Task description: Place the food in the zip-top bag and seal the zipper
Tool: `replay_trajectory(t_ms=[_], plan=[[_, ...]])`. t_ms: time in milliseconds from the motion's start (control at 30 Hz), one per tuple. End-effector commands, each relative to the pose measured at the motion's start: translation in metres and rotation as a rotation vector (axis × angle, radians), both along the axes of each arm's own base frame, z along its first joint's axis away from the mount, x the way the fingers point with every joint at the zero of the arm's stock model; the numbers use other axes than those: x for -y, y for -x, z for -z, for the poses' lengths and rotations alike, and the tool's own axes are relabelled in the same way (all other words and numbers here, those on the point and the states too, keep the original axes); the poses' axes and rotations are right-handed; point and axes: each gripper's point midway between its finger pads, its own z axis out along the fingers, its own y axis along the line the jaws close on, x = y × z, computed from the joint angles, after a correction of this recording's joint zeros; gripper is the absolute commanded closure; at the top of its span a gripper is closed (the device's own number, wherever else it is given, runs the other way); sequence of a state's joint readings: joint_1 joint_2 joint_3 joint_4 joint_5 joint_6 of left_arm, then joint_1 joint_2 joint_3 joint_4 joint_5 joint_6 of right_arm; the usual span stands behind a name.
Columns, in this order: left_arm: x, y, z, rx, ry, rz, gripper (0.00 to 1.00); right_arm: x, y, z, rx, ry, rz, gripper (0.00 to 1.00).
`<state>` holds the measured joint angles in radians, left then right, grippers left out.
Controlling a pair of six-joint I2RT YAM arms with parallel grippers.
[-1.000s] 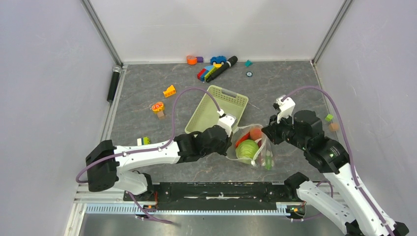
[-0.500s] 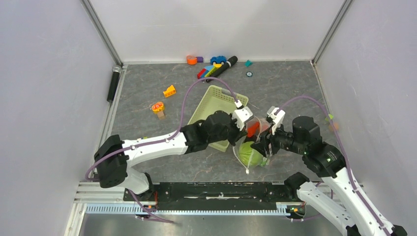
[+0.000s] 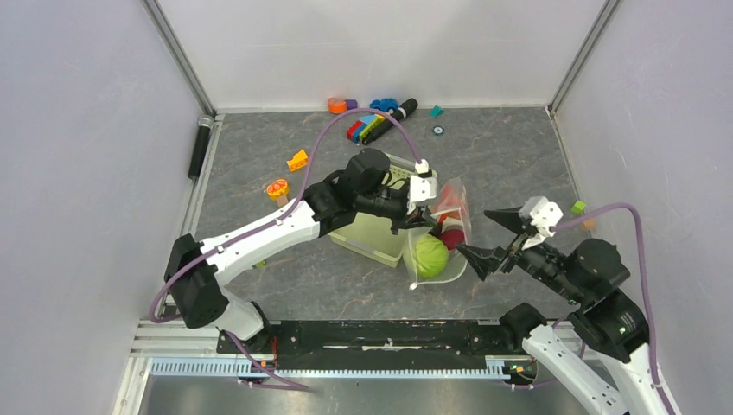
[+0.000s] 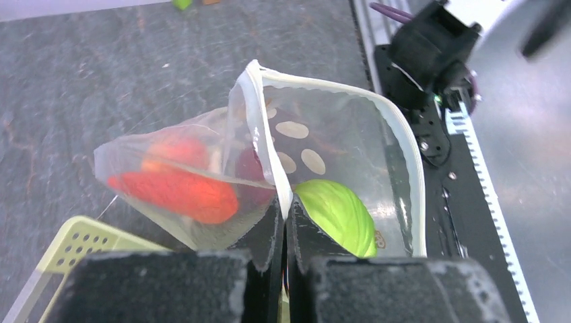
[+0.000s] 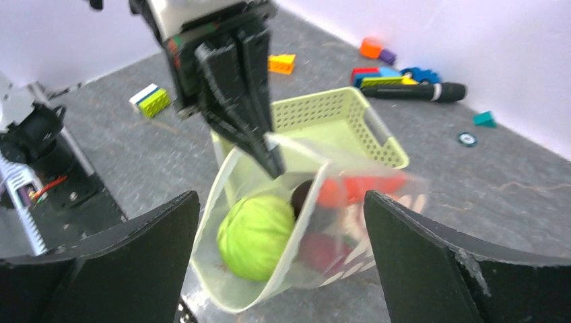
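Observation:
The zip-top bag (image 3: pixel 449 226) hangs above the table beside the basket, its mouth gaping toward the right arm. My left gripper (image 3: pixel 413 220) is shut on its rim, the two fingers pinching the pale zipper (image 4: pixel 259 134) strip between them (image 4: pixel 284 203). Inside lie a green cabbage (image 3: pixel 430 256), a red-orange carrot (image 4: pixel 178 192) and a dark maroon ball (image 4: pixel 250 168). My right gripper (image 3: pixel 476 233) stands wide open just right of the bag, touching nothing. In the right wrist view the cabbage (image 5: pixel 254 235) sits between the spread fingers (image 5: pixel 108 269).
The pale green basket (image 3: pixel 373 235) lies under the left arm. Building-block toys (image 3: pixel 366 126) and a black microphone (image 3: pixel 403 108) sit at the back wall. An orange block (image 3: pixel 298 160), an orange-topped piece (image 3: pixel 277 188), a black cylinder (image 3: pixel 200 149) and small cubes (image 3: pixel 578 207) lie around.
My left gripper lifted the bag up and toward the back, over the basket's edge. My right gripper let go of the bag, opened wide and rose.

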<state>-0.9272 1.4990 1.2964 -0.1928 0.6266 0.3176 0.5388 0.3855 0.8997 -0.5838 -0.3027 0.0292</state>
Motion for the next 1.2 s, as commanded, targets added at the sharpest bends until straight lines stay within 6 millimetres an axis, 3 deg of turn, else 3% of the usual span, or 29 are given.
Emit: replay_trajectory(t_ms=[0, 100, 267, 467, 633, 867, 967, 1067, 1133, 1167], plan=[[-0.003, 0.028, -0.001, 0.066, -0.015, 0.232, 0.98, 0.022, -0.016, -0.022, 0.053, -0.068, 0.168, 0.02], [-0.002, 0.030, 0.001, 0.060, -0.023, 0.249, 0.98, 0.025, -0.023, -0.011, 0.011, -0.018, 0.199, 0.02], [0.003, 0.027, 0.006, 0.041, -0.044, 0.255, 0.98, 0.003, -0.025, 0.020, -0.091, 0.064, 0.090, 0.03], [0.005, 0.032, 0.013, 0.018, -0.065, 0.316, 0.98, -0.023, -0.015, 0.033, -0.102, 0.107, -0.091, 0.05], [0.004, 0.038, 0.013, 0.009, -0.065, 0.359, 0.98, -0.016, -0.029, 0.051, -0.147, 0.150, -0.014, 0.09], [0.004, 0.046, 0.010, 0.006, -0.047, 0.401, 0.98, -0.021, -0.032, 0.073, -0.201, 0.187, -0.035, 0.19], [0.007, 0.047, 0.010, 0.008, -0.047, 0.407, 0.98, -0.021, -0.034, 0.078, -0.212, 0.195, -0.030, 0.33], [0.009, 0.046, 0.011, 0.003, -0.052, 0.404, 0.97, -0.020, -0.036, 0.081, -0.231, 0.198, -0.017, 0.59], [0.012, 0.043, 0.011, -0.012, -0.055, 0.380, 0.82, -0.021, -0.036, 0.083, -0.244, 0.195, -0.015, 0.70], [0.013, 0.041, 0.010, -0.017, -0.054, 0.363, 0.69, -0.020, -0.036, 0.084, -0.249, 0.193, -0.008, 0.75]])
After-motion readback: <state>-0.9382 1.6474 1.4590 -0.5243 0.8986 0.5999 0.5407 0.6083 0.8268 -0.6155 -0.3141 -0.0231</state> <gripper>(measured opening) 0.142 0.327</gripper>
